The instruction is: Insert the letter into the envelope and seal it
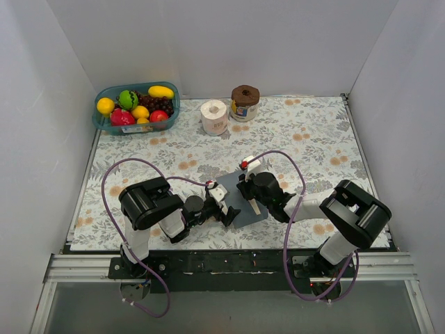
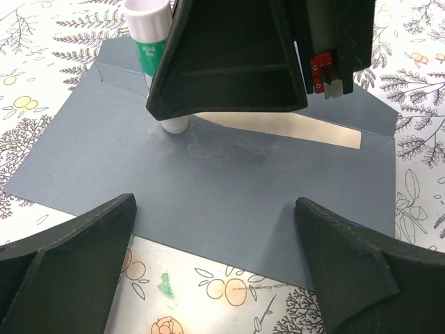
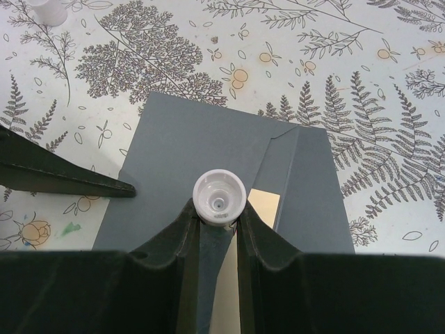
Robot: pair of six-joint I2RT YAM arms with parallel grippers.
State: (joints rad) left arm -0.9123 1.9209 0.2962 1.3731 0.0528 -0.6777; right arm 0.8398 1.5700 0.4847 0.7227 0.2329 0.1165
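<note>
The dark grey envelope [image 2: 208,174] lies flat on the flowered tablecloth, also seen as the envelope [image 1: 254,214] from above. The letter [image 2: 306,132] is tucked inside it, and only a cream strip of the letter [image 3: 264,207] shows at the opening. My right gripper [image 3: 217,209] is shut on a white glue stick [image 3: 219,197] with a green label. The glue stick [image 2: 156,49] stands upright with its tip on the envelope's face. My left gripper [image 2: 214,205] is open low over the envelope's near edge, its fingers [image 2: 69,257] on either side and holding nothing.
At the back stand a teal basket [image 1: 101,120] of toy fruit, a paper roll [image 1: 214,116] and a brown-lidded jar [image 1: 244,103]. A small white cap [image 3: 47,10] lies on the cloth beyond the envelope. White walls enclose the table.
</note>
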